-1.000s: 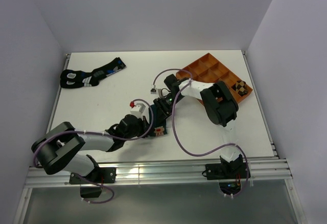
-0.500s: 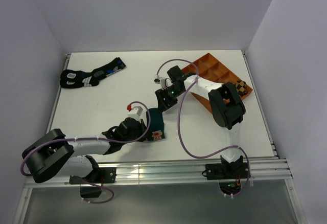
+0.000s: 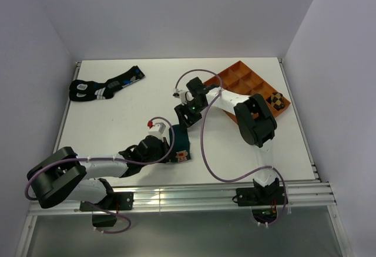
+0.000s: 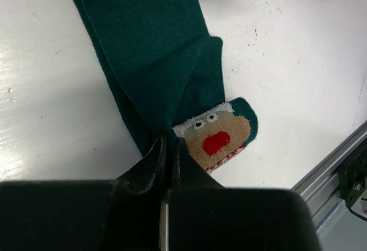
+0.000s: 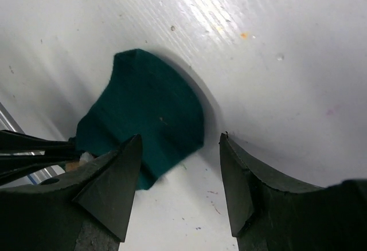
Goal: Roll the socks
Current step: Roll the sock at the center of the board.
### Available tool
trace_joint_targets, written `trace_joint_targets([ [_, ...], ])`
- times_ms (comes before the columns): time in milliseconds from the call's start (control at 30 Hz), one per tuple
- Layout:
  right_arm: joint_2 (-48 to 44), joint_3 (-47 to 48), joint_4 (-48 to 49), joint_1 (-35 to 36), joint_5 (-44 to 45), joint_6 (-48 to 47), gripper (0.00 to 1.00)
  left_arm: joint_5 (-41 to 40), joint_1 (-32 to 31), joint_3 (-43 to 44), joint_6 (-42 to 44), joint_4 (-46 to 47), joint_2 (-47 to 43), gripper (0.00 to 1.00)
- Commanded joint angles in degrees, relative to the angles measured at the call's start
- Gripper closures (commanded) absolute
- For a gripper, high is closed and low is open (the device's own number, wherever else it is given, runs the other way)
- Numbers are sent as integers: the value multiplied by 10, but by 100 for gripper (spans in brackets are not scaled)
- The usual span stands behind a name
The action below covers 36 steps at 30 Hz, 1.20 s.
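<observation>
The white table (image 3: 117, 128) fills the top view, with a metal rail (image 3: 176, 195) along its near edge. The left arm (image 3: 100, 166) lies low across the near left of the table and reaches toward the middle. The right arm (image 3: 254, 119) bends up and over to the middle from the right.

An orange tray (image 3: 238, 75) with compartments sits slantwise at the far right. Black socks (image 3: 103, 87) with blue and white marks lie at the far left, well apart from everything else.

The teal sock (image 3: 178, 139) lies on the table at the middle, between the two grippers. The left wrist view shows it (image 4: 155, 62) stretched flat away from the camera with a raised fold running along it. The checkered sock (image 3: 277, 100) is a small bundle in the tray's end compartment, nearest the right wall.

The left gripper (image 4: 170, 148) is clenched on the near end of the teal sock, with the fold pinched between its fingers. The right gripper (image 5: 179, 148) stands released above the sock's far end (image 5: 149, 108). Its jaws are wide apart with nothing between them, and the rounded teal edge lies flat on the table below its left finger.

A brown face (image 4: 215, 139) with a red nose and white eyes shows on the sock just right of the left gripper.
</observation>
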Motion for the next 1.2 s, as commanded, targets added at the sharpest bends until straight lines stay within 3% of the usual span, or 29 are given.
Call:
trace_joint_targets([
  [0,16,15,13,17,22,-7,36,0,-7,8,-3,-21,17,100],
  [133,21,11,9,29,21,-9,42,-3,-9,9,-6,-24,18,100],
  [333,31,21,3,38,35,-10,88,-2,-9,13,-5,-31,13,100],
  [433,44,48,2,38,42,-3,95,9,-9,20,-2,-40,18,100],
  [733,101,166,-1,38,62,9,98,47,-11,46,-29,-92,49,100],
  [1000,77,121,27,38,57,13,97,88,-10,83,-81,-148,104,100],
  [1100,50,88,42,36,49,14,85,112,-3,79,-106,-132,127,100],
  [1167,33,70,50,33,43,18,64,126,2,82,-116,-136,140,100],
])
